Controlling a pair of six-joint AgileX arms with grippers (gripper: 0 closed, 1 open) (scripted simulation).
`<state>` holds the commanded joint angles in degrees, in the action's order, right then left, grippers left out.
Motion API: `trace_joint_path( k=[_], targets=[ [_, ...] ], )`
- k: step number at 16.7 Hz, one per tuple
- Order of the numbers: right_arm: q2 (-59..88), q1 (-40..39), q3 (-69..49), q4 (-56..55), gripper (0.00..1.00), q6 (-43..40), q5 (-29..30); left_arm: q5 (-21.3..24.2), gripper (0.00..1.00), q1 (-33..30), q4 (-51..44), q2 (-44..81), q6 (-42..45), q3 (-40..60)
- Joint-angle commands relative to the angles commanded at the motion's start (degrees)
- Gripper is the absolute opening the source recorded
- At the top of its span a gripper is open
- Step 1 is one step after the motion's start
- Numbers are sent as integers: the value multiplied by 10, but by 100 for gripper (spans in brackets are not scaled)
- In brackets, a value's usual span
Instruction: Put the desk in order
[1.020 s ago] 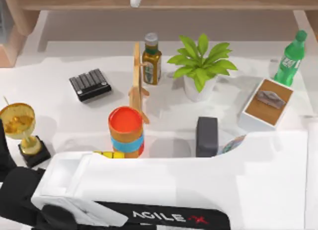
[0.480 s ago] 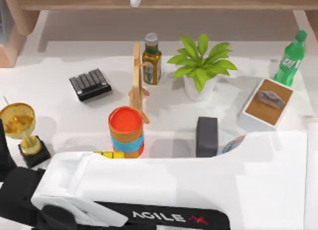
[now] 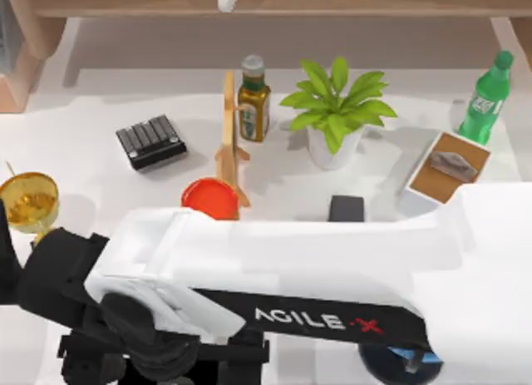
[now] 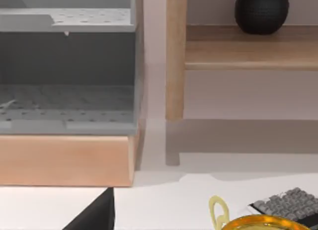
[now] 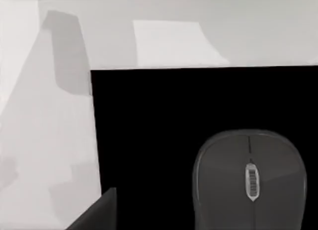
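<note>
"Okay, where was the desk (image 3: 83, 165)?"

"Under everything. It was the broad white top, with clutter along the back. I'd judge it stiff, heavy and slick, with nothing to grab, so you'd take hold of the items on it instead."

"Such as?"

"The mouse (image 5: 251, 183) on the black mouse pad (image 5: 149, 120), under the right arm's wrist camera. It looked light, with a smooth shell that's likely slippery. Pinch it across its flanks."

"Claws?"

"Couldn't tell for either one. The right arm (image 3: 332, 260) lay across the near side. The left arm (image 3: 7, 269) sat at the left edge, by the trophy (image 3: 29, 200)."

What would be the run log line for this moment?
right arm: stretched across desk | right wrist view: grey mouse on black mat | trophy: left edge
</note>
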<state>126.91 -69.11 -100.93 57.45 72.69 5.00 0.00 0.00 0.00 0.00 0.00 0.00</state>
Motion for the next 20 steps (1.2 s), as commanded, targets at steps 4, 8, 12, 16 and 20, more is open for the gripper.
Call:
trace_joint_path(
  k=[4, 8, 12, 16, 20],
  targets=[
    [-82, 102, 60, -97, 100, 2, -22, 0, 100, 0, 0, 0, 0, 0],
    [-178, 251, 146, -250, 100, 7, -60, 0, 100, 0, 0, 0, 0, 0],
    [-261, 430, 250, -452, 100, 16, -112, 0, 100, 0, 0, 0, 0, 0],
    [-317, 625, 366, -680, 100, 34, -174, 0, 100, 0, 0, 0, 0, 0],
    [-342, 820, 485, -913, 100, 59, -240, 0, 100, 0, 0, 0, 0, 0]
  ],
)
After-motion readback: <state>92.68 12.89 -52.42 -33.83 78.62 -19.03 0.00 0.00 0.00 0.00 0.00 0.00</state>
